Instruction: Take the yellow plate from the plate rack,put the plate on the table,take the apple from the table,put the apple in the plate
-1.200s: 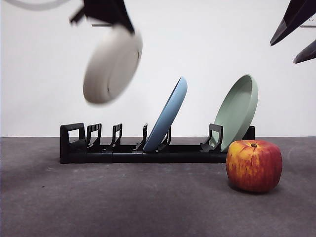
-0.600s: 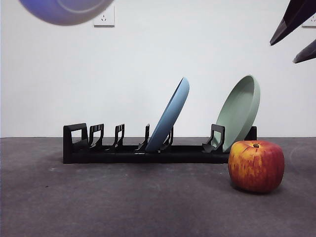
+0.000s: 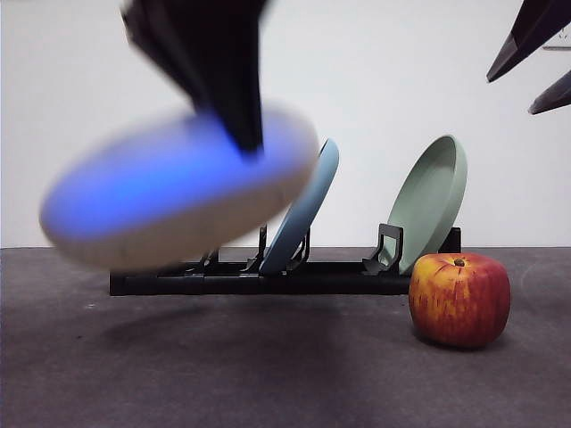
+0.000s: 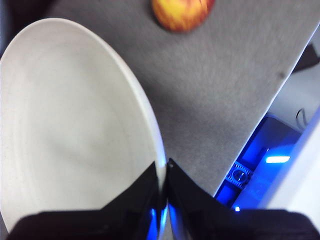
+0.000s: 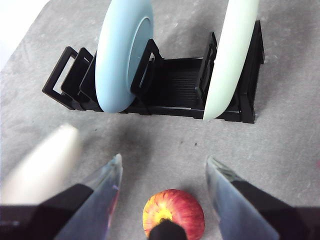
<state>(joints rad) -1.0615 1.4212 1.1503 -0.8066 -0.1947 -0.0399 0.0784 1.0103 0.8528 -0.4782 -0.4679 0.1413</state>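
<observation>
Dark grey table (image 3: 268, 374) is seen under a white wall in the front view; the yellow plate (image 3: 178, 192) is carried, blurred and tilted, in front of the plate rack (image 3: 268, 281), not yet set down, with the apple (image 3: 459, 299) at four o'clock of it.

From the left wrist, the left gripper (image 4: 164, 172) is seen clamped on the plate's rim.

From the right wrist, the right gripper (image 5: 162, 170) is held wide above the apple, which is judged untouched.

Bare table (image 3: 268, 374) beneath yellow plate (image 3: 178, 192), apple (image 3: 459, 299) aside, plate rack (image 3: 294, 281) behind.
</observation>
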